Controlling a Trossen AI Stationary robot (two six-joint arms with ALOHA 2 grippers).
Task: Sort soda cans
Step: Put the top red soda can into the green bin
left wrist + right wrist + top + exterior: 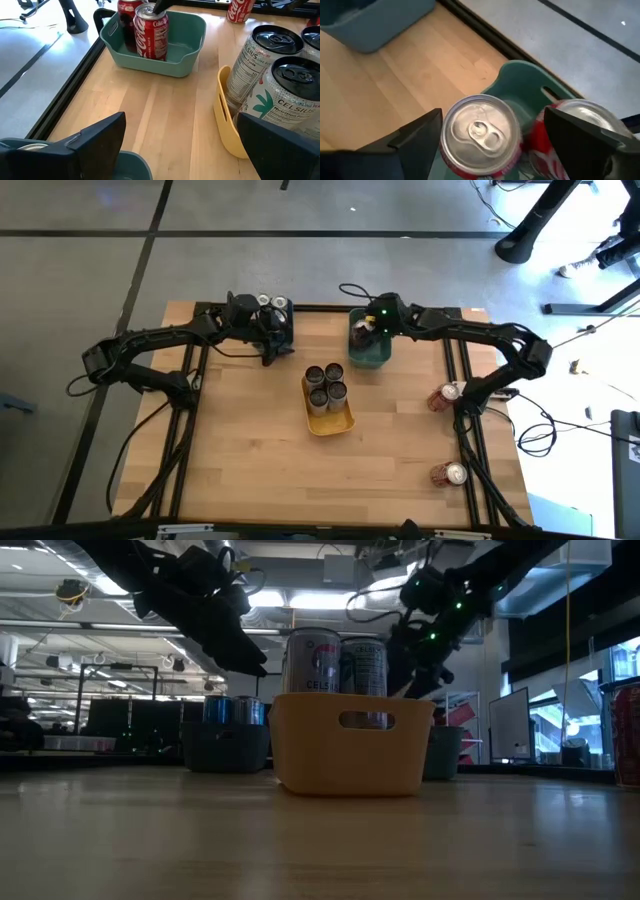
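A teal bin (372,355) at the table's far side holds two red soda cans (150,32). My right gripper (492,120) hangs over it, open, one finger on each side of the top of one upright red can (480,131); the other red can (570,112) stands beside it. A yellow bin (330,418) at the centre holds four silver-grey cans (280,85). My left gripper (181,120) is open and holds nothing; it hovers over a dark blue bin (131,165) with silver-topped cans (272,303). Two more red cans (445,395) (450,473) are near the right edge. My right gripper comes from above, pointing down, with the red can's top between its fingers. One finger (580,135) stands clear of the can. The other finger (420,136) lies against the rim (447,125) in the picture, and I cannot tell whether it touches.
The dark frame rails (190,380) run along the table's left and right sides. Bare wood lies in front of the yellow bin toward the near edge (300,490). The three bins sit close together in the far half.
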